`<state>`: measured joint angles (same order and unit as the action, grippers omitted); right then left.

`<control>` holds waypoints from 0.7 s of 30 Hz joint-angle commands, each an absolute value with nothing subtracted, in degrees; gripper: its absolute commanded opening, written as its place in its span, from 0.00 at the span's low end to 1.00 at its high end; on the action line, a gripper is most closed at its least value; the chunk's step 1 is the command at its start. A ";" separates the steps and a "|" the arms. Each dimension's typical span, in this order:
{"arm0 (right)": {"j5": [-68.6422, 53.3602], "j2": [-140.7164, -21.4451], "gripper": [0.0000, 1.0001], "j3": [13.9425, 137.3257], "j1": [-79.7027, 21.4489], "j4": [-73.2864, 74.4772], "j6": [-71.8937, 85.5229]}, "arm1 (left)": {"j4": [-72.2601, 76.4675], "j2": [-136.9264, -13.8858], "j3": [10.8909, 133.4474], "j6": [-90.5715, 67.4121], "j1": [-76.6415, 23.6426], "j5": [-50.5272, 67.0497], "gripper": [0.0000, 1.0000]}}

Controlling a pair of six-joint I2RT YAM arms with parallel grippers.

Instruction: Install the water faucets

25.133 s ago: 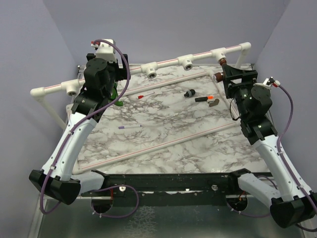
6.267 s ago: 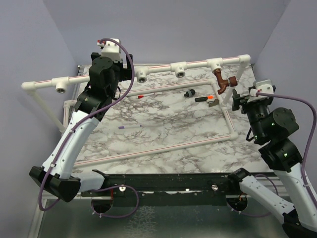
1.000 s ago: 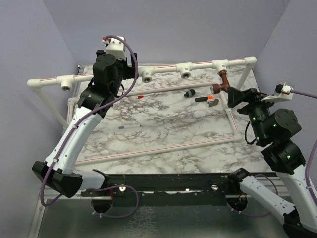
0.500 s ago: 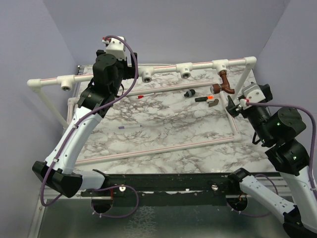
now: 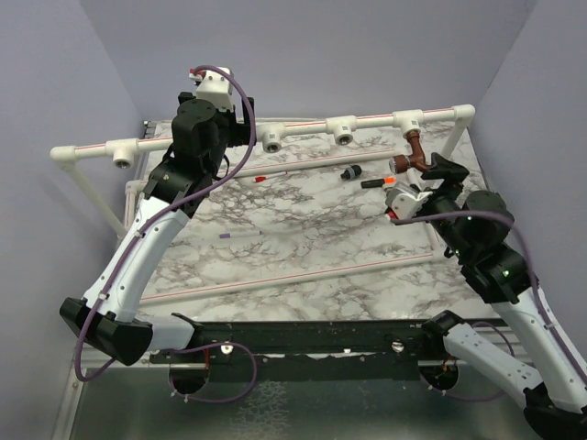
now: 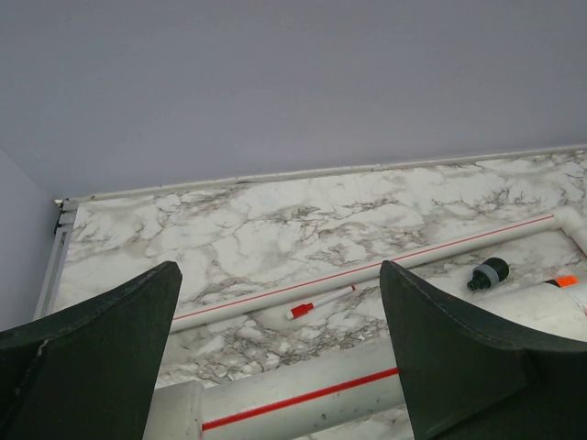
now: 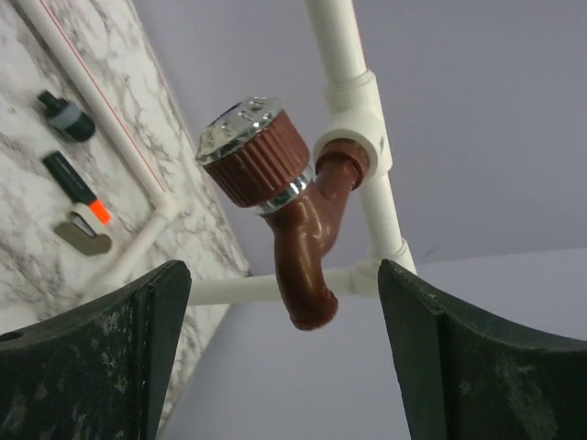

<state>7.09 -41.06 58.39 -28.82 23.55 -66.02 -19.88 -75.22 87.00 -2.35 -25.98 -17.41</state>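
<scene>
The marble tabletop (image 5: pixel 303 229) carries the white pipe frame (image 5: pixel 303 128), which sits as it did half a second ago; the left arm (image 5: pixel 156 229) has not moved, its left gripper (image 6: pixel 280 275) at the rail by the far left corner, jaws spread wide, clamping nothing; the right arm (image 5: pixel 495 266) has rolled its wrist and swung in toward the far right corner; the right gripper (image 7: pixel 280 266) is wide open and empty, now just beside the brown faucet (image 7: pixel 293 202); that faucet sits in the T-fitting (image 7: pixel 353 119), spout down; the black plug (image 5: pixel 349 171) lies unmoved near the far edge.
</scene>
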 commanded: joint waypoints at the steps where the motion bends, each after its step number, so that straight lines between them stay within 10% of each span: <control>1: 10.63 -42.63 0.88 53.17 -29.01 11.04 -82.68 | -30.59 -79.02 84.55 -2.03 -28.21 -10.44 0.91; 11: 14.59 -47.42 0.83 45.04 -29.08 -12.22 -90.06 | -30.59 -79.28 84.55 -2.02 -28.21 -10.37 0.91; 21: 15.39 -48.64 0.38 45.10 -29.96 -13.30 -81.18 | -30.63 -79.38 84.55 -2.11 -28.21 -10.20 0.91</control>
